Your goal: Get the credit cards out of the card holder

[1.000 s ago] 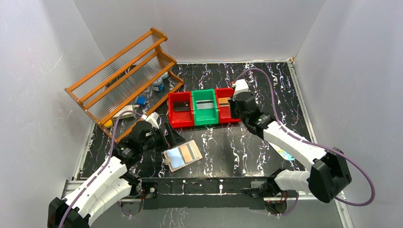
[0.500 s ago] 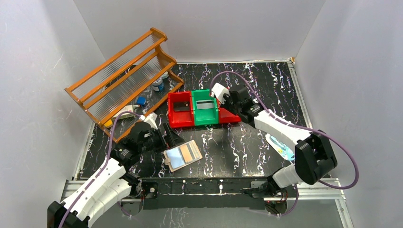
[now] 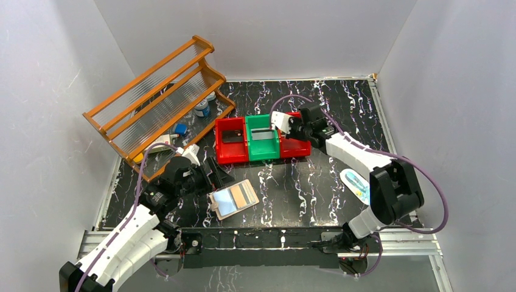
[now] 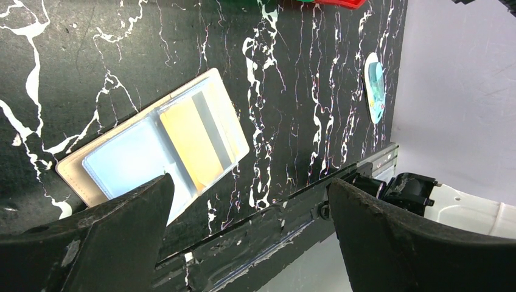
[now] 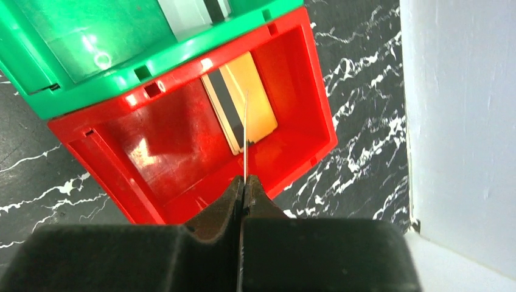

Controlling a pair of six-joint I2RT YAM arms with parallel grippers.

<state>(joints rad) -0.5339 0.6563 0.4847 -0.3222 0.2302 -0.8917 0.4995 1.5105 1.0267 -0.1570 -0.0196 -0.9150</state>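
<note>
- The bench (image 3: 292, 182) is black with white marble veining.
- A wooden rack (image 3: 159, 91) stands tilted at the far left.
- Three bins sit in a touching row mid-bench: a left red bin (image 3: 220, 143), a green bin (image 3: 264, 156) and a right red bin (image 3: 293, 150).
- The card holder (image 3: 233, 199) lies open, sleeves up, near the front edge.
- A white-and-teal oval object (image 3: 353, 181) lies flat at the right, well apart from the bins.

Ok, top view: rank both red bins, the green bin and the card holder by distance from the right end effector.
1. Right red bin, under the right end effector.
2. Green bin, middle of the row.
3. Left red bin, row's left end.
4. Card holder, front, by the left arm.
</note>
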